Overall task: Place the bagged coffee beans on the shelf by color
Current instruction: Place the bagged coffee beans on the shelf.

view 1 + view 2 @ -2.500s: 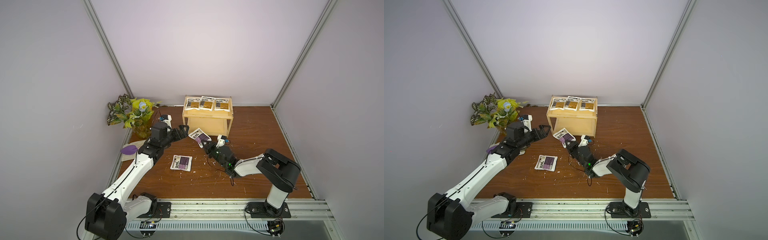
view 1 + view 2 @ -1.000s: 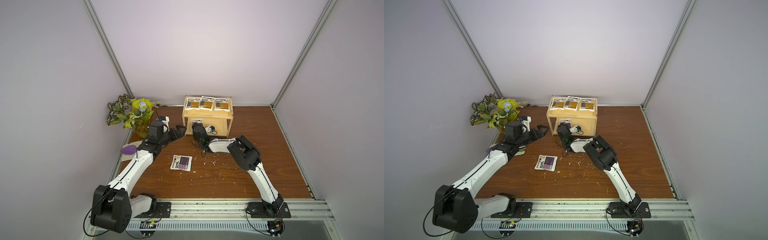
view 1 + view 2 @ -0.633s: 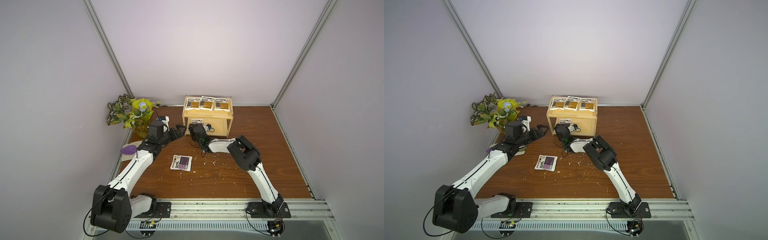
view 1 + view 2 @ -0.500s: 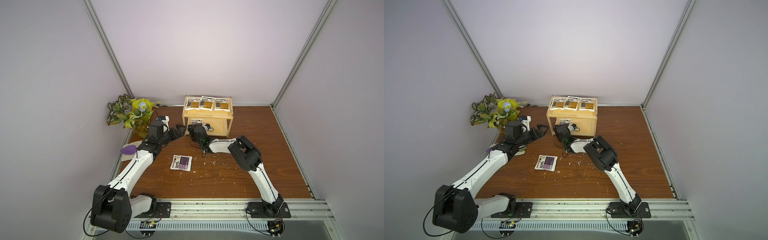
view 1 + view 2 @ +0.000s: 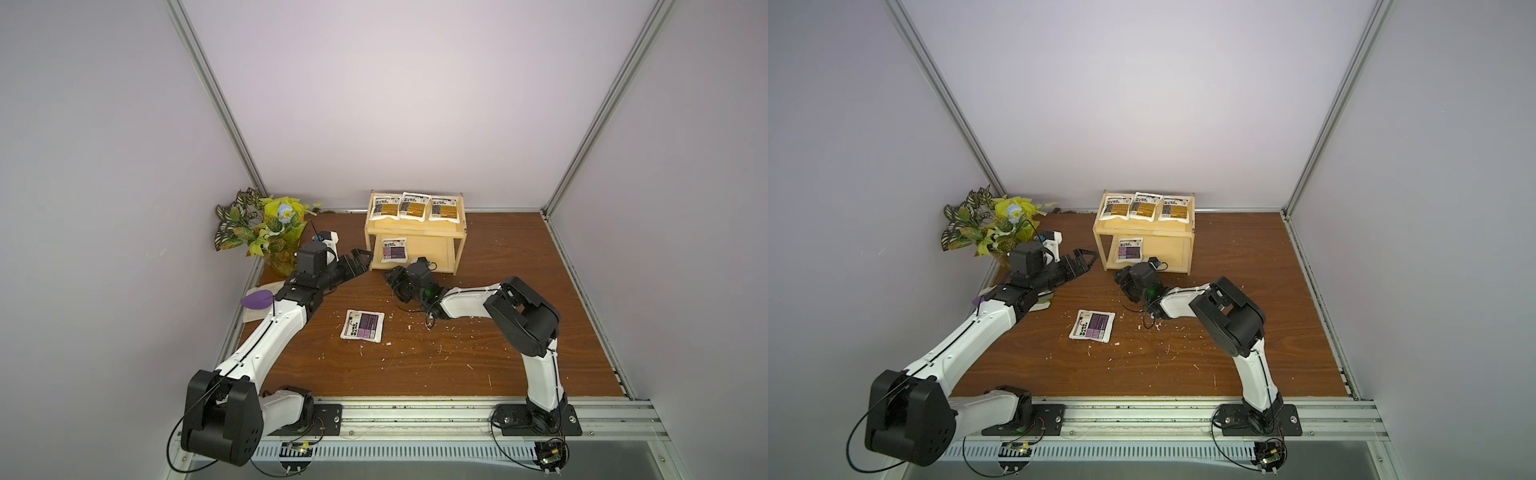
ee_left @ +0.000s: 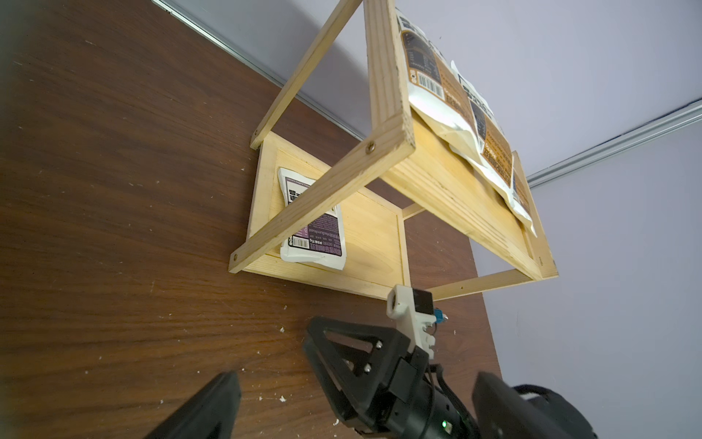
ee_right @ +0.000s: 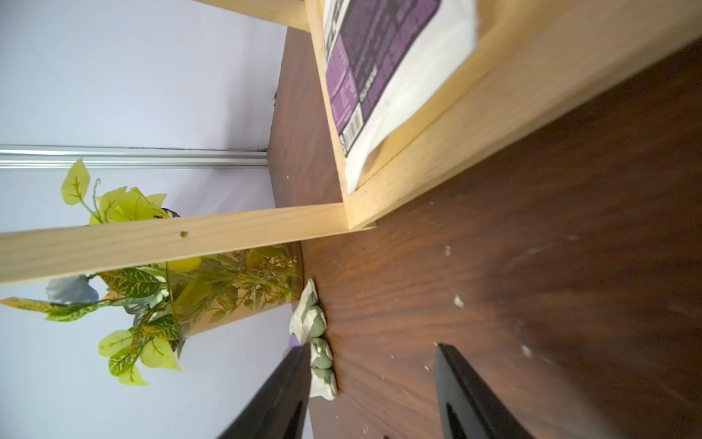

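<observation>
A potted plant point(image 5: 266, 232) fills the far left corner of the desk point(image 5: 511, 249). Near it the left claw point(image 5: 360, 266) hovers off the left end of the shelf point(image 5: 415, 233), jaws spread and holding nothing. Nearer the front, one purple pouch point(image 5: 362, 325) lies flat and label-up on the bare wood, well apart from both arms. Its long axis runs across the desk, slightly skewed, with dark print to the left and the purple block to the right.

Behind it, the shelf's top tier carries three golden-brown pouches point(image 5: 411, 206) side by side. The news is on the bottom tier: the second purple pouch point(image 5: 394, 249), carried in the right claw moments ago, now rests at the left end, released. It lies flat with its long axis running front to back. The left wrist view shows this second purple pouch point(image 6: 315, 228) with its barcode end toward the front, up against the low rim.

The right claw point(image 5: 392, 280) has backed out and sits low over the desk just in front of the shelf. Its own wrist view shows the right claw point(image 7: 370, 399) with jaws apart and nothing between them.

That leaves four of the five pouches sorted, browns above and purple below. The job now appears to hinge on the pouch left on the desk. It would likely need turning to match its twin, and there is open room on the bottom tier to that twin's right.
</observation>
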Motion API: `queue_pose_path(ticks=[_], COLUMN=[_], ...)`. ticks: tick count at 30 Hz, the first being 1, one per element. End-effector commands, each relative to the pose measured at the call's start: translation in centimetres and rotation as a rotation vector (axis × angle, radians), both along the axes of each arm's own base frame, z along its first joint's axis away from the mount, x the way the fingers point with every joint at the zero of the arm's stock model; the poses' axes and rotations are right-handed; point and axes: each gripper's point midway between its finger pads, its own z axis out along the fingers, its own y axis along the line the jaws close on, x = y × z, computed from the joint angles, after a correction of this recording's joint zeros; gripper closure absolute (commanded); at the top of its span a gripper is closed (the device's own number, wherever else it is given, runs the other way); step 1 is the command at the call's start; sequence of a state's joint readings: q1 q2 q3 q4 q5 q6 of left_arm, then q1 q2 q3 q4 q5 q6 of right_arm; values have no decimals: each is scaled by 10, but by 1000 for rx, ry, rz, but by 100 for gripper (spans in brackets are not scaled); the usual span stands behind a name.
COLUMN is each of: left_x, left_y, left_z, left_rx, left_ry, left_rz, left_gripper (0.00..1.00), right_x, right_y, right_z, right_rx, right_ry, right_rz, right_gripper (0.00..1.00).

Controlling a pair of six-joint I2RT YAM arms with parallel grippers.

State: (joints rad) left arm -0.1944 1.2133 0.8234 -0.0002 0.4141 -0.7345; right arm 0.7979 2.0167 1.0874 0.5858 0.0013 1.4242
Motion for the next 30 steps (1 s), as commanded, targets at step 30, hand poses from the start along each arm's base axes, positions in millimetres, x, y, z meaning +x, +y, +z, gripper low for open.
queue_pose_path(ticks=[30], left_x=[-13], left_y=[1], left_z=[-28], left_rx=[37], left_ry=[25], left_rz=[-51], left_gripper=[0], right_x=[91], right_y=[-59], right_z=[25], right_rx=[113], right_ry=[-206], right_rz=[-256], right_gripper=[45])
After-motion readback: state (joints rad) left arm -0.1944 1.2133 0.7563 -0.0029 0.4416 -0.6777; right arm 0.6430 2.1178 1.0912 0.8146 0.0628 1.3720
